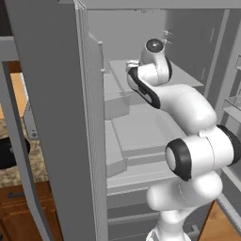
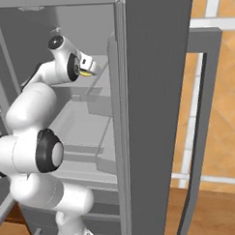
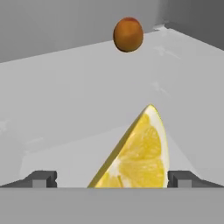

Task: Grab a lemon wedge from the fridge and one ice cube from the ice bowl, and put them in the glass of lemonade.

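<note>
Left base view: the white arm (image 1: 193, 141) reaches into the open fridge (image 1: 56, 117), its wrist over a grey shelf (image 1: 141, 127).

Right base view: a speck of yellow, the lemon wedge (image 2: 90, 72), shows at the hand (image 2: 88, 67).

Hand view: the hand's fingertips (image 3: 41, 178) stand spread wide, with the lemon wedge (image 3: 140, 153) lying on the shelf between them, not pinched. An orange ball (image 3: 128, 34) sits farther back.

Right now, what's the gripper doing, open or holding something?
Gripper: open, holding nothing; the lemon wedge sits between its fingertips, not yet gripped.
</note>
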Controlling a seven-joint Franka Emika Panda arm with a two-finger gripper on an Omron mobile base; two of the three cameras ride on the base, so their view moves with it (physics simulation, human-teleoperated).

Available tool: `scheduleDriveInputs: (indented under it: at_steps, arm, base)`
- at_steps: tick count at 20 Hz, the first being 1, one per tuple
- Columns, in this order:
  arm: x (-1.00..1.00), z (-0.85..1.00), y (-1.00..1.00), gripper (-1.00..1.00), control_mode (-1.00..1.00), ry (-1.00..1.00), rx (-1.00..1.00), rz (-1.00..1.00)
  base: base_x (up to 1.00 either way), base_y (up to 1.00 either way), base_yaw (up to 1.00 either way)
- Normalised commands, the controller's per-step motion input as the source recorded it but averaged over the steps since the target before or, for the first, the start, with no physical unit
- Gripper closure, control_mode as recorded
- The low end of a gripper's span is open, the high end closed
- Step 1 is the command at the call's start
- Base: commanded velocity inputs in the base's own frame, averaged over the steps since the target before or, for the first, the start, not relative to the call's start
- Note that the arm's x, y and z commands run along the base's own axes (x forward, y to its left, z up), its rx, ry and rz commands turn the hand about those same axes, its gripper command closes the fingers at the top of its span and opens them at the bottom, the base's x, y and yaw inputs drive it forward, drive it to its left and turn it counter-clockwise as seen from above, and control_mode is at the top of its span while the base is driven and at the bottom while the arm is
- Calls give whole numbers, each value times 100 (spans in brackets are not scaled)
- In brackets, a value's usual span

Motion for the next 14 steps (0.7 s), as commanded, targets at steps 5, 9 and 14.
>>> scheduleDriveInputs:
  at_steps: [5,9,14]
  arm:
    - [7,-13,0,100,-100,2,0,-5]
    - [19,0,0,100,-100,0,0,0]
    - [4,-8,0,100,-100,0,0,0]
  base:
    - [0,0,0]
    - [0,0,0]
    - [0,0,0]
